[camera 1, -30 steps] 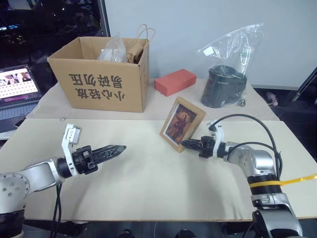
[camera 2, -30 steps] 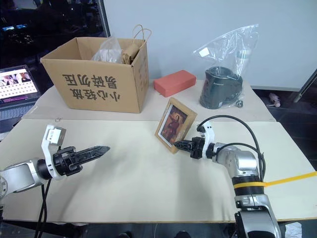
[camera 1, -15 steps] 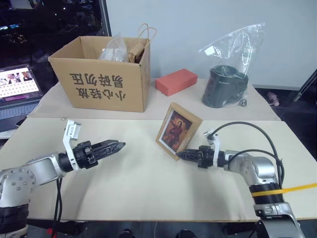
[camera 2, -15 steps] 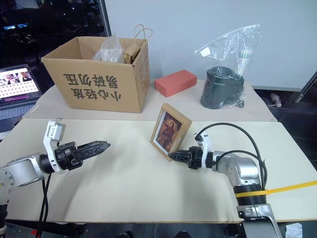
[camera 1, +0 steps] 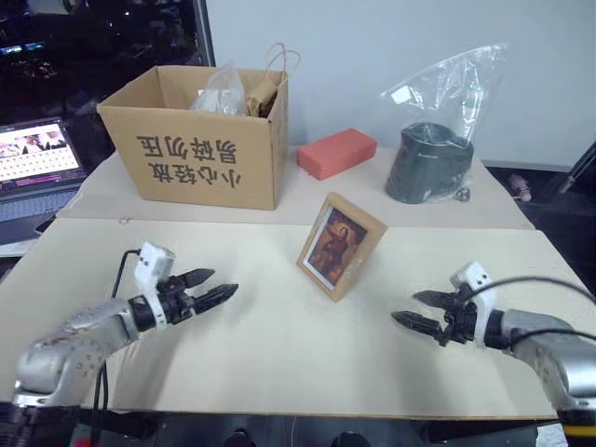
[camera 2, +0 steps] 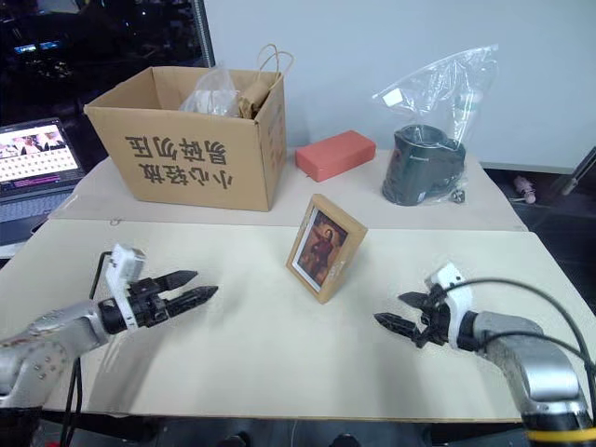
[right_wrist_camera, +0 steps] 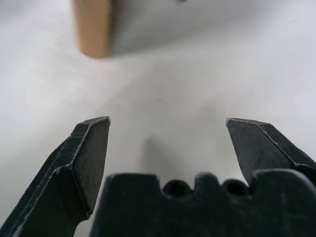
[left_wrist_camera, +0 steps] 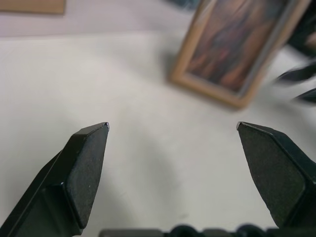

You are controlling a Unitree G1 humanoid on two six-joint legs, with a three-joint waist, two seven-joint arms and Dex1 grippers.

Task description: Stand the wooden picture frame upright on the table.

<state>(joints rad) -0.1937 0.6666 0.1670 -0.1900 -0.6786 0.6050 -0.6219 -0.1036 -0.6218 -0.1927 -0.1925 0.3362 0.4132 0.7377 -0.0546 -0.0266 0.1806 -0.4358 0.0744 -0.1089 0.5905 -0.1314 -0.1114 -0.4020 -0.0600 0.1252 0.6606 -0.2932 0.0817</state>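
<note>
The wooden picture frame (camera 1: 341,245) stands upright by itself near the middle of the cream table (camera 1: 279,345), its reddish-brown portrait facing me. It also appears ahead in the left wrist view (left_wrist_camera: 237,47), and its wooden edge (right_wrist_camera: 93,27) in the right wrist view. My left gripper (camera 1: 218,287) hovers open over the table to the frame's left, holding nothing. My right gripper (camera 1: 408,310) is open and empty, low over the table to the frame's right and nearer to me, clear of the frame.
At the back stand a cardboard box (camera 1: 200,140) holding bags, a red brick-shaped block (camera 1: 336,152) and a dark pot in a clear plastic bag (camera 1: 433,158). A laptop (camera 1: 37,163) sits at the far left.
My right gripper has let go of the frame's lower corner, opened wide and drawn back to the right. The frame stays standing. My left gripper has sunk a little and rolled.
</note>
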